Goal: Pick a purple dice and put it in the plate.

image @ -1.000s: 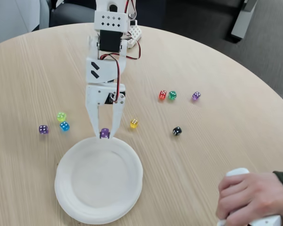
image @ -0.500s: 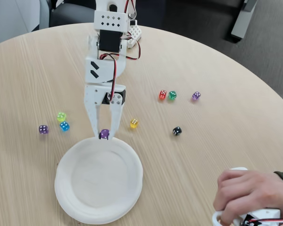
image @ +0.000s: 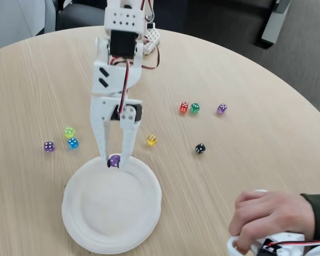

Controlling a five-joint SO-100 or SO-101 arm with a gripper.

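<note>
My hand (image: 114, 161) was clamped narrow on the purple dice (image: 114, 160), pinching it by two opposite flat faces between my fingertips, poised just over the far rim of the plate (image: 82, 224). The dice was tiny and hard, and I judged it nearly weightless; its glossy translucent sides looked slippery, so the flat faces were the only sensible place to hold it. I reckoned it would bounce or roll on landing, though the raised rim should keep it in. The plate looked light and thin, likely to slide if I nudged it. The tabletop (image: 245, 74) was round, pale wood grain, smooth, with other dice scattered about: yellow (image: 151, 140), black (image: 200, 149), red (image: 184, 107), green (image: 194, 108). Near the lower right edge, a person's hand (image: 269, 216) gripped a white device.
</note>
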